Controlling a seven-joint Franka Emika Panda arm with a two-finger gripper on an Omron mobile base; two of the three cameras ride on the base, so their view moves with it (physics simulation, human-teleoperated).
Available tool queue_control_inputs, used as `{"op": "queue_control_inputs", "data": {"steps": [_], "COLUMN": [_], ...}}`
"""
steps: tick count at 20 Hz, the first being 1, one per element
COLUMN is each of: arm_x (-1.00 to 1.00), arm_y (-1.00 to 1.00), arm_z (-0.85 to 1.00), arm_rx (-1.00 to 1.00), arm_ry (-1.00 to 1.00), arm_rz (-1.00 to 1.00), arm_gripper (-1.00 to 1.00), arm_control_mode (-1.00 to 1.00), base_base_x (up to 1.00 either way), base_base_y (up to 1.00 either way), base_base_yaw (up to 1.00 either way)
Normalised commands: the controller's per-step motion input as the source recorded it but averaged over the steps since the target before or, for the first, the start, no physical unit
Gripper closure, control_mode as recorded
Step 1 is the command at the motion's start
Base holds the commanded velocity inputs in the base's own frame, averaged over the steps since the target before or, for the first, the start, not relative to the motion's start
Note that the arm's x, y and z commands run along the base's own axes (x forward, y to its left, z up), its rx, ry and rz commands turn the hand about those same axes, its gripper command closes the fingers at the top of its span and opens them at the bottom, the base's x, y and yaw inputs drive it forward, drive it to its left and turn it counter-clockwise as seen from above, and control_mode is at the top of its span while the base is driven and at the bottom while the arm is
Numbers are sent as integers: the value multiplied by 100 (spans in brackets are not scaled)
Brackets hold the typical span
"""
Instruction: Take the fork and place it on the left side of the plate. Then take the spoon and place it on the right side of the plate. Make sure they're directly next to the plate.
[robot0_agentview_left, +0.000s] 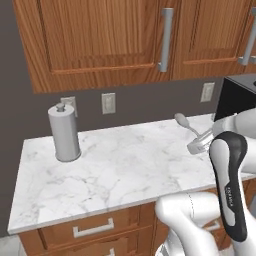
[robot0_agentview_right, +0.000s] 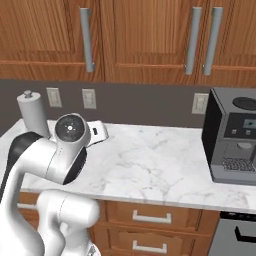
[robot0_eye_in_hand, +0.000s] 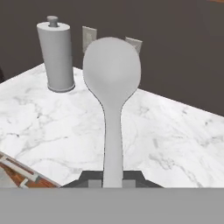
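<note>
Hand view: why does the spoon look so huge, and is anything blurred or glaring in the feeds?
Hand view: the spoon looms because it sits right before the lens, held in the shut gripper; edges are sharp, no glare. Left base view: flat, even light, only a soft shadow under the paper towel roll. Right base view: the coffee machine is crisp, without highlights.

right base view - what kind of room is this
A kitchen, rendered rather than real. A white marble counter runs under wooden wall cabinets with long metal handles, a black coffee machine stands on it at the right, and a grey paper towel roll stands at the left, with drawers below.
</note>
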Motion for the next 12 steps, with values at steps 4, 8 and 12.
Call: {"op": "queue_control_inputs", "data": {"steps": [4, 8, 12], "arm_x": [0, 0, 0], "arm_y": [0, 0, 0], "arm_z": [0, 0, 0], "arm_rx": [0, 0, 0], "arm_ry": [0, 0, 0], "arm_rz": [0, 0, 0], "arm_gripper": [100, 100, 100], "arm_control_mode": [100, 100, 100], "base_base_x": [-60, -81, -91], "base_base_y": [35, 48, 57], "base_base_yaw": [1, 0, 0]}}
